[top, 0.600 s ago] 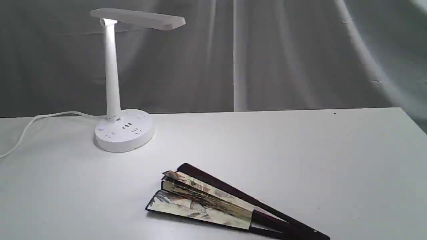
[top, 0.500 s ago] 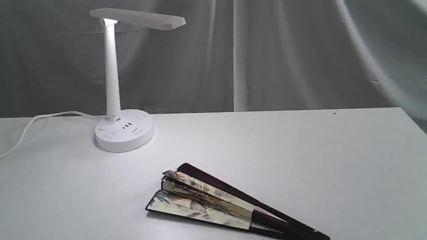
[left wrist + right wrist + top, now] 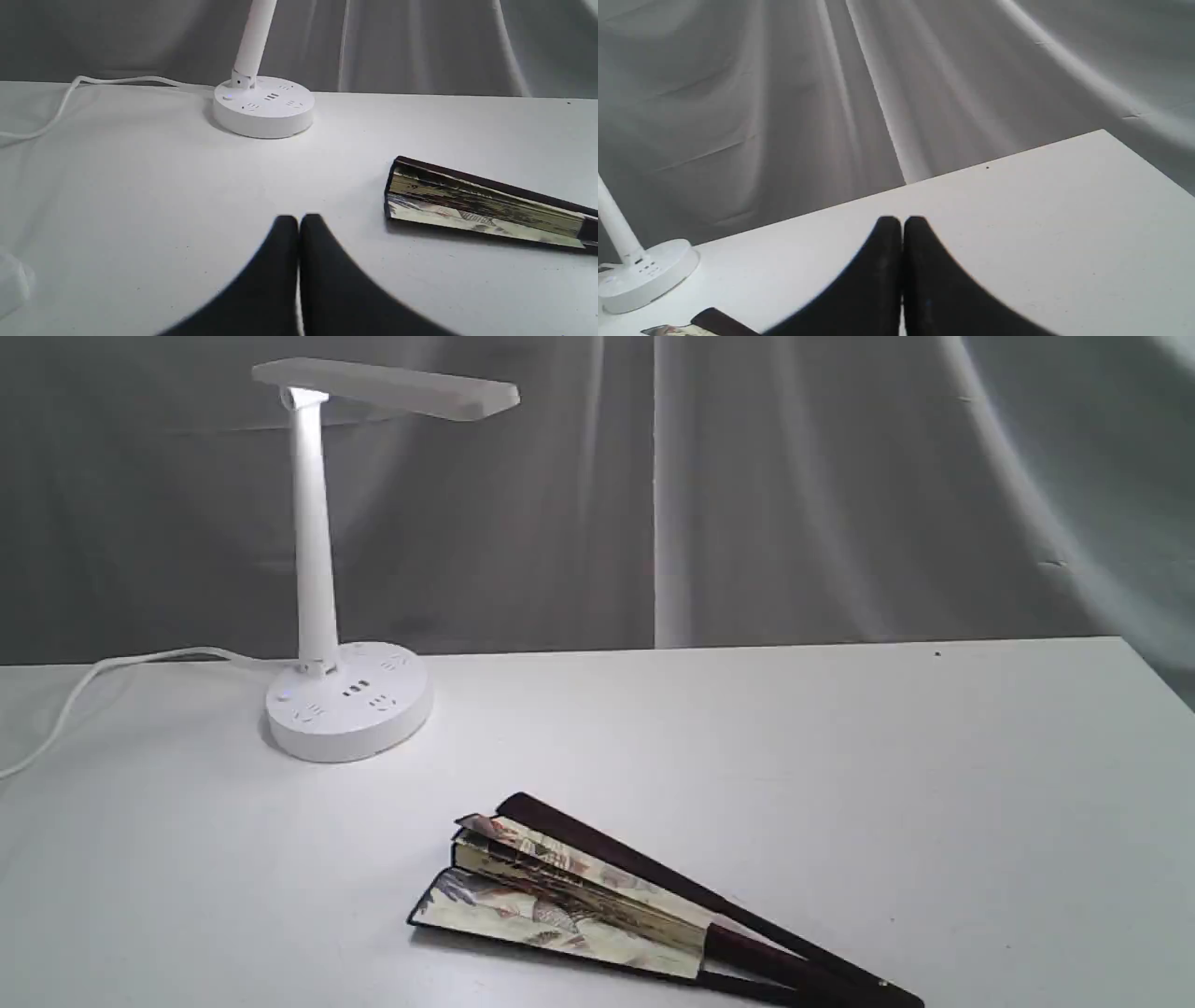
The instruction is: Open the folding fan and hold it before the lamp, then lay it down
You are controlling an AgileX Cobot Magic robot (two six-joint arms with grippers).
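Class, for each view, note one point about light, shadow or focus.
Exterior view: the lamp glows bright atop its stem, and the fan casts a thin shadow on its near side. Left wrist view: the left gripper is blurred at its edges, the fan sharper. Right wrist view: the right gripper is blurred.

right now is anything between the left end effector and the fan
Nothing visible: only bare table lies between the shut left end effector and the fan. The lamp stands farther back, off that line.
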